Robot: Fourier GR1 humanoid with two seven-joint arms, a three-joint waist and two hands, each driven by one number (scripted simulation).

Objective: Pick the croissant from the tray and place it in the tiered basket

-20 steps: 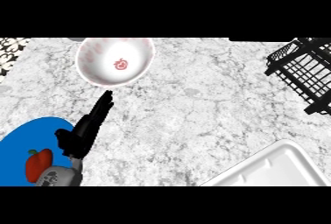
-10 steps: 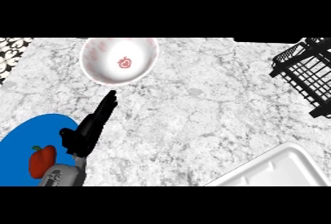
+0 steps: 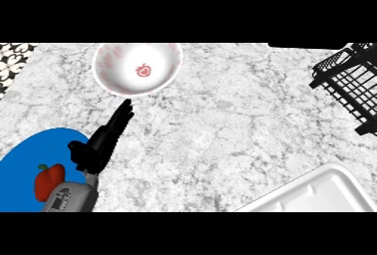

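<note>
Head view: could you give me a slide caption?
Left hand held open above the marble counter, between a white bowl and a blue plate.

A single head view looks steeply down on the marble desk [image 3: 221,129] from close above, facing away from the robot; its forearm enters lower left.

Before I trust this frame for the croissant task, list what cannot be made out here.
- Croissant: none visible in the head view; the white tray is cut off by the lower right edge.
- Black wire tiered basket: cut by the right edge.
- Right hand: out of view.
- Red item on blue plate: partly hidden by the left hand's forearm.
</note>
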